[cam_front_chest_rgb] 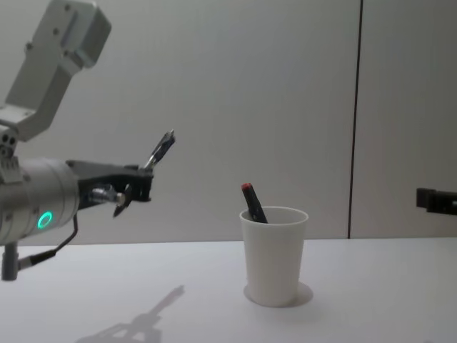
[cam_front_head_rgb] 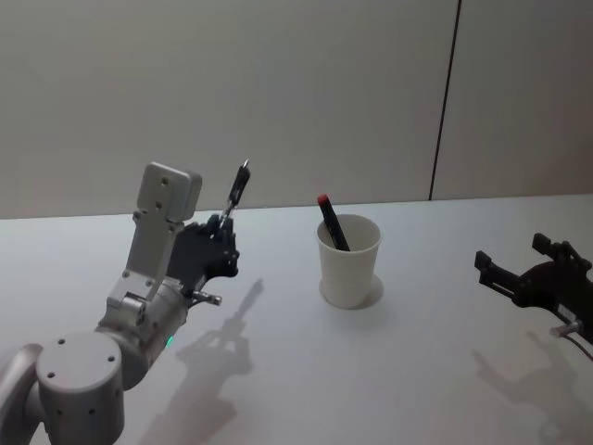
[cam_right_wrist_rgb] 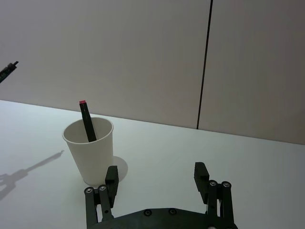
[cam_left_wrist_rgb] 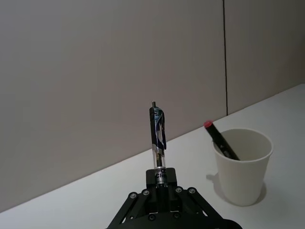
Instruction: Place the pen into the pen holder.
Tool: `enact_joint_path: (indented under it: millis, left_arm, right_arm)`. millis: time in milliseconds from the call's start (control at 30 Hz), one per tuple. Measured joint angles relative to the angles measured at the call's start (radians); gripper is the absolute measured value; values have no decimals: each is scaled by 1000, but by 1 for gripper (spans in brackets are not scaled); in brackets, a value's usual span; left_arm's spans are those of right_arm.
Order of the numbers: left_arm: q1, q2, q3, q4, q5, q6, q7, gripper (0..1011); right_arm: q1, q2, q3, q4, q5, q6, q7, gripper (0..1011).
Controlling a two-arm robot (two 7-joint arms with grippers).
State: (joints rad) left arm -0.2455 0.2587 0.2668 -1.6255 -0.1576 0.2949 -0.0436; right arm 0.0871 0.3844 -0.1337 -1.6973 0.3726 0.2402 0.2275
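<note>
Over the left side of the white table (cam_front_head_rgb: 445, 371), up in the air: the left gripper (cam_front_head_rgb: 222, 222) (cam_left_wrist_rgb: 161, 183) (cam_front_chest_rgb: 139, 187), shut tight on a blue click pen (cam_front_head_rgb: 239, 185) (cam_left_wrist_rgb: 157, 133) (cam_front_chest_rgb: 161, 150). Pinched at the lower end, with the click button on top. Tipped a little toward the pen holder (cam_front_head_rgb: 349, 264) (cam_left_wrist_rgb: 243, 167) (cam_right_wrist_rgb: 90, 152) (cam_front_chest_rgb: 273, 254). Not touching the table and not touching the cup.

Near the middle of the table, standing up straight: the pen holder, a plain white paper cup. Well apart from the held pen, off to its right side.

Inside the cup, leaning against the rim: a black pen with a red end (cam_front_head_rgb: 331, 222) (cam_left_wrist_rgb: 220, 140) (cam_right_wrist_rgb: 86, 121) (cam_front_chest_rgb: 251, 202), poking out over the top.

Over by the right edge of the table, hanging low: the right gripper (cam_front_head_rgb: 517, 255) (cam_right_wrist_rgb: 156, 179), fingers spread wide with nothing between them. Well apart from the cup.
</note>
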Motion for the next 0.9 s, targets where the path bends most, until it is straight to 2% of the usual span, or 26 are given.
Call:
enact_joint_path:
  millis: [100,333,667,900]
  left_arm:
    - [-5,5,-2,6,1,-52,-52,130]
    - [-17,12,-4,19,-5,-126,-147,130]
    - [-39,19,-6,41,-29,-197,-286,130]
    - [-62,22,-6,61,-54,-232,-410,130]
  right_arm:
    - [0,0,0,0,0,0,0,1001]
    - [0,0,0,0,0,0,0,1001]
    - [0,0,0,0,0,0,0,1001]
    - [0,0,0,0,0,0,0,1001]
